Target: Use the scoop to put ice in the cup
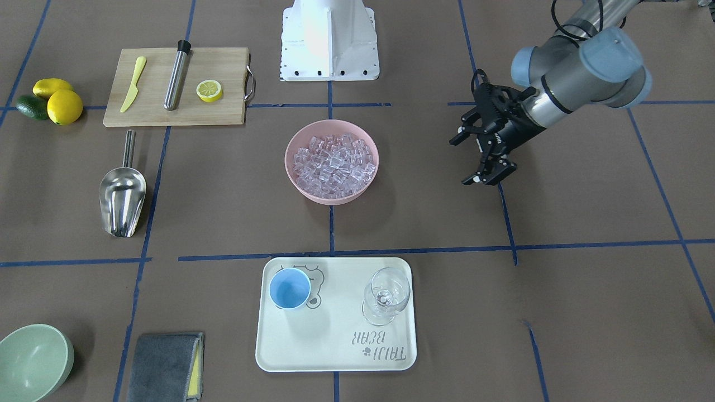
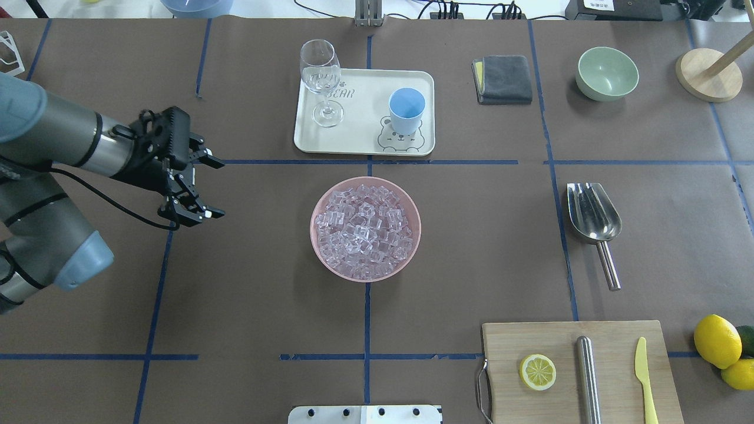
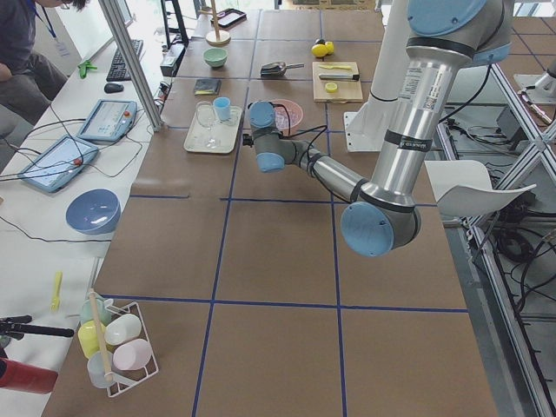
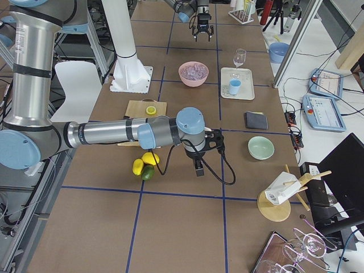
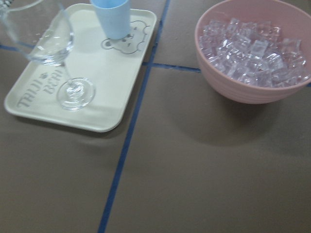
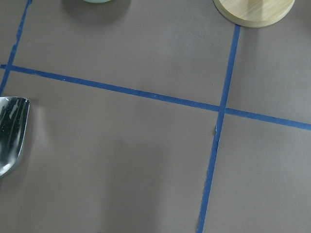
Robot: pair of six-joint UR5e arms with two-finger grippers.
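Note:
The ice point(image 2: 365, 228) fills a pink bowl point(image 2: 365, 275) at the table's middle and also shows in the left wrist view point(image 5: 252, 48). The light-blue cup point(image 2: 406, 109) stands upright and empty on a cream tray point(image 2: 365, 118) beyond the bowl. The steel scoop point(image 2: 592, 212) lies flat on the table to the right of the bowl, handle toward the robot. Its bowl edge shows in the right wrist view point(image 6: 9, 133). My left gripper point(image 2: 221, 188) is open and empty, hovering left of the bowl. My right gripper point(image 4: 197, 165) shows only in the exterior right view, near the scoop; it is open.
A clear wine glass point(image 2: 321, 76) stands on the tray beside the cup. A cutting board point(image 2: 559, 347) holds a lemon slice, a steel tube and a yellow knife. A green bowl point(image 2: 607, 73), a grey cloth point(image 2: 503, 79), lemons point(image 2: 716, 341) and a wooden stand point(image 2: 707, 73) lie at the right.

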